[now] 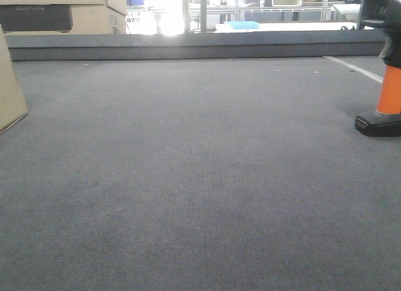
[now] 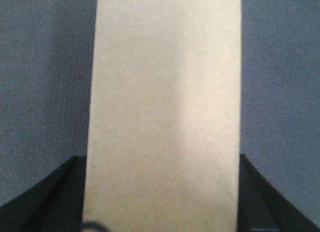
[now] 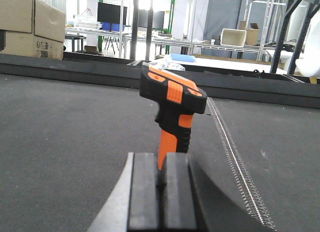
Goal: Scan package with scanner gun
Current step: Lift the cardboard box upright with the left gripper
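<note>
The big grey desk point(image 1: 200, 178) fills most of the front view. The brown package point(image 1: 9, 84) sits on it at the far left. The left claw point(image 2: 159, 158) has one dark finger on each side of the package, but I cannot tell if it is squeezing. The orange and black scanner gun point(image 1: 385, 78) stands at the far right. The right claw point(image 3: 161, 159) is closed tight, near the scanner gun.

Count on the surface point(image 1: 200, 178): one scanner gun point(image 3: 172, 99) and one tan box point(image 2: 162, 102); claws in view, two, the left claw point(image 2: 159, 159) and the right claw point(image 3: 161, 179); beyond the far edge, two stacked cardboard boxes point(image 3: 31, 22), one beige bin point(image 3: 233, 37), one flat blue object point(image 3: 181, 57).
</note>
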`<state>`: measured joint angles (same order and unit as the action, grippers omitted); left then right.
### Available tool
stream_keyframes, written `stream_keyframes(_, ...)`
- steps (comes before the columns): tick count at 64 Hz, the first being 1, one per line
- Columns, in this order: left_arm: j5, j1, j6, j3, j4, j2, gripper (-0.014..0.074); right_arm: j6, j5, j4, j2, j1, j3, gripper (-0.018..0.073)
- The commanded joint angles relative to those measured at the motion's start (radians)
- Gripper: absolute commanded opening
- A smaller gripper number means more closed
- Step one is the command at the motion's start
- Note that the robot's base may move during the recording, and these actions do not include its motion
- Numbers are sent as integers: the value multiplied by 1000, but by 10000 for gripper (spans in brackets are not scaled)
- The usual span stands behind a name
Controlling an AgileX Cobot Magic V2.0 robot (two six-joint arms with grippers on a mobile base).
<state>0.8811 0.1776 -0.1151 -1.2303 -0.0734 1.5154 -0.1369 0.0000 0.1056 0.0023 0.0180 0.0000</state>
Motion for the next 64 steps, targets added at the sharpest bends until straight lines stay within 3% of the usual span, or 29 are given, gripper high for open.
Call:
stream_keyframes(1, -2, 2, -5, -11, -29, 2, -110, -1, -15, 3, -2, -2, 0, -168)
stream_keyframes(16, 83, -26, 1, -101, -163, -26, -111, -1, -15, 3, -2, -2, 0, -168)
stream_keyframes(22, 111, -82, 136, -138, -167, -46, -111, -1, -15, 3, -2, -2, 0, -168)
stream_keyframes(29, 98, -188, 265, -140, -165, -58, -111, -1, -15, 3, -2, -2, 0, -168)
stream_keyframes(44, -99, -467, 518, -140, -88, -54, -111, -1, -15, 3, -2, -2, 0, -168)
stream_keyframes(58, -154, -643, 778, -140, 65, -4, -111, -1, -15, 3, -2, -2, 0, -168)
stream_keyframes(64, -172, -692, 838, -140, 105, 20, -111, -1, -15, 3, -2, -2, 0, -168)
